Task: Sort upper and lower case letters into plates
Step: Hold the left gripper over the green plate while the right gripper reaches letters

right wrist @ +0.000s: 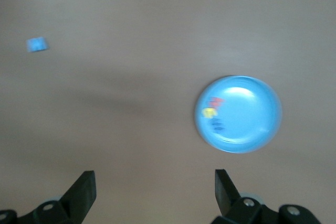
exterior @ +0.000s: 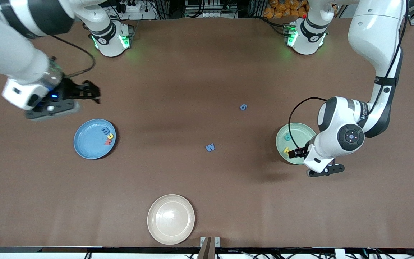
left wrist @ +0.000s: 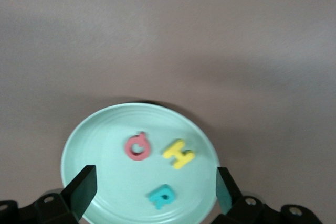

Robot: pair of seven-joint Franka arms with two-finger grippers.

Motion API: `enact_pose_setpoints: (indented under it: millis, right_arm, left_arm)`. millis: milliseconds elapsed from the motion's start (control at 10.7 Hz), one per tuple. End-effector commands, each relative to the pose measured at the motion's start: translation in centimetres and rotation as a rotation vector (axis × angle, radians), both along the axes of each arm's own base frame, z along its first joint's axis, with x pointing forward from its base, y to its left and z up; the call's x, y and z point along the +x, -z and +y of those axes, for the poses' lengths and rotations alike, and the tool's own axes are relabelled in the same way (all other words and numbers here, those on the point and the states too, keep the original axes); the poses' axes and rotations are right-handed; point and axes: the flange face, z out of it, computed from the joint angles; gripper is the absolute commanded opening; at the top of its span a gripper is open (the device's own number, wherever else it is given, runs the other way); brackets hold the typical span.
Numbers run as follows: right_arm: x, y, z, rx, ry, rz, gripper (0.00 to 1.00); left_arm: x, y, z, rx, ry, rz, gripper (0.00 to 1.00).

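Six letters sorted: 3 in blue plate (exterior: 88, 142), 3 (Q, H, R) in green plate (left wrist: 94, 140). Left: blue W (exterior: 210, 147), g (exterior: 243, 107) on desk mid. Left pincer (left wrist: 152, 190) over green plate, jaws apart, empty; right pincer (right wrist: 152, 190) over desk beside blue plate, jaws apart.

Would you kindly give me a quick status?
Left tool open over green plate. Right tool open over desk beside blue plate. Blue W, g unsorted.

Plate (exterior: 84, 151) toward the right arm's end: three letters (exterior: 108, 136) inside. Plate (exterior: 300, 130) toward the left arm's end: three letters (left wrist: 163, 171) inside (one largely hidden in the front view). Two letters, W (exterior: 210, 147) and g (exterior: 243, 107), lie on the surface (exterior: 199, 72) between those plates. Third plate (exterior: 171, 219) nearest the front camera.
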Motion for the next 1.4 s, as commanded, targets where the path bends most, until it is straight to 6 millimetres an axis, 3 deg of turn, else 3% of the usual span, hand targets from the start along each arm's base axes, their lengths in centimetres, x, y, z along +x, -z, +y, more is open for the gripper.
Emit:
enact_pose_setpoints:
  millis: [0,280,654,841,1121,1308]
  right_arm:
    - [-1.8,1.7,9.1,0.055,0.03,0.011,1.0]
    - [-6.5,5.5,22.0,0.059,0.203,-0.007,1.0]
    - [-14.1,15.4,35.3,0.001,0.381,-0.057,1.0]
    - [-16.4,19.1,40.1,0.001,0.513,-0.074,1.0]
    - [-16.7,24.4,46.2,-0.007,0.714,-0.114,0.97]
    - [-16.8,27.1,47.6,0.036,0.761,-0.111,0.89]
  left_arm:
    - [-0.7,-4.0,-4.8,-0.021,-0.105,-0.04,1.0]
    - [-2.3,-6.4,-6.1,-0.009,-0.146,0.002,1.0]
    - [-2.1,-6.9,-5.5,0.0,-0.191,0.001,1.0]
    - [-1.2,-7.7,-5.0,-0.005,-0.192,-0.02,1.0]
    - [0.1,-6.7,-4.5,-0.016,-0.092,-0.022,1.0]
    - [0.2,-6.7,-4.5,-0.021,-0.06,-0.024,1.0]
